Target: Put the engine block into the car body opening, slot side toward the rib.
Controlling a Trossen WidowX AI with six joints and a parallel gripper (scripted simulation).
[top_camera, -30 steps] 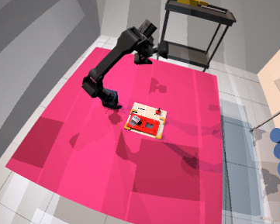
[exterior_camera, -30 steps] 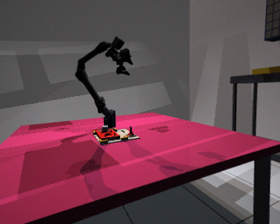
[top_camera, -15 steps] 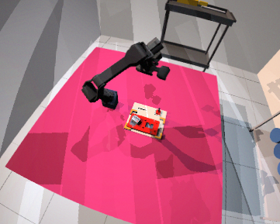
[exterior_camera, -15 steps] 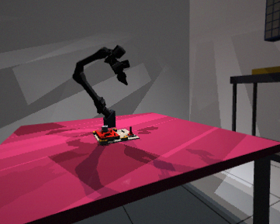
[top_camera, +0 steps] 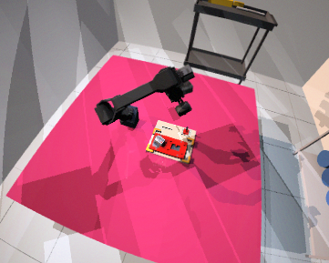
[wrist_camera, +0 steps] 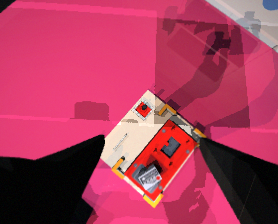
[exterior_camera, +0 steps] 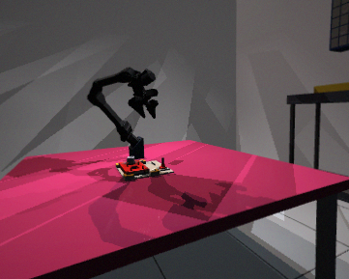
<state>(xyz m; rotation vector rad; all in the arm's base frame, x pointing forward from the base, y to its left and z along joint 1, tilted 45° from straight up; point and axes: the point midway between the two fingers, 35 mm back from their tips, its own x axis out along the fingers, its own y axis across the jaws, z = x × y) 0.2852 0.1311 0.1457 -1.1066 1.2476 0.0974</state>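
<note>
The engine block (top_camera: 159, 140) (exterior_camera: 130, 159) (wrist_camera: 149, 177), grey with a pale top label, stands at one end of the red car body (top_camera: 181, 151) (wrist_camera: 183, 138). It rises above the red surface and looks turned against the body's edges. Its depth in an opening, its slot side and the rib cannot be made out. A dark grey square recess (wrist_camera: 170, 146) shows farther along the body. My gripper (exterior_camera: 149, 117) (wrist_camera: 151, 140) is open and empty, high above the car body, its fingers pointing down. In the wrist view the car body lies between and beyond the fingertips.
The car body lies on a cream base plate (top_camera: 174, 130) (wrist_camera: 123, 134) with yellow corner pieces. A small red piece with a dark peg (top_camera: 186, 130) (wrist_camera: 144, 107) stands at its other corner. A dark cart (top_camera: 236, 12) stands beyond the pink table (top_camera: 138, 199) (exterior_camera: 45, 211).
</note>
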